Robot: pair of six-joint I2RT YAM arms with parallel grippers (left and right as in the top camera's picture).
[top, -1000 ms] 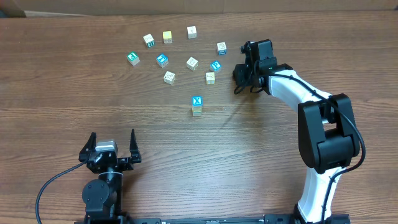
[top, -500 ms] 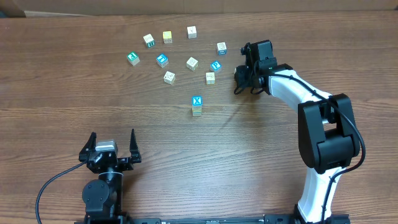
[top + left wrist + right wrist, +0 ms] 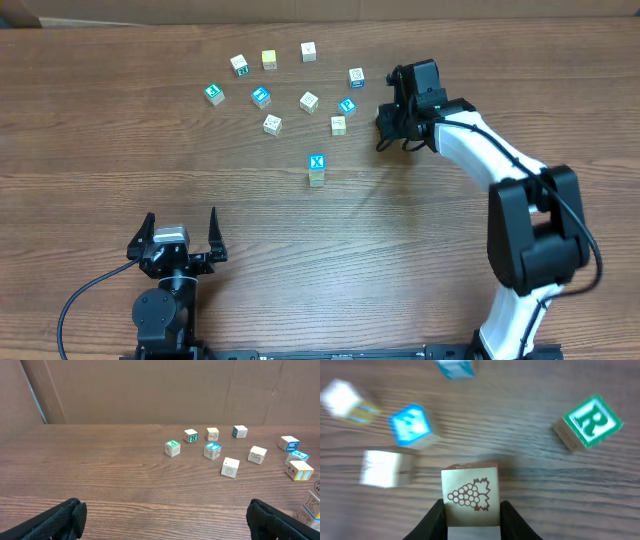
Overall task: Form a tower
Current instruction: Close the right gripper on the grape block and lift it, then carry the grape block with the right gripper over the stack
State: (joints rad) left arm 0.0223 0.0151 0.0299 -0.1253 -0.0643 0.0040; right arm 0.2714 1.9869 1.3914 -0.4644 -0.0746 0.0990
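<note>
Right wrist view: my right claw [image 3: 471,519] pinches a grape-printed cube [image 3: 470,494]. Overhead, the tower [image 3: 316,170] stands well apart, near the tabletop's [image 3: 100,130] middle.

Pale cubes, blue and green marks, brown wood-grain table [image 3: 120,150]
The tower [image 3: 316,170] is showing a white X on blue; beyond it the blue-faced cube [image 3: 261,97], green-faced cube [image 3: 213,93] and yellowish cube [image 3: 269,59] are standing out; the grape cube [image 3: 469,495] is carrying a reddish-brown outline.
</note>
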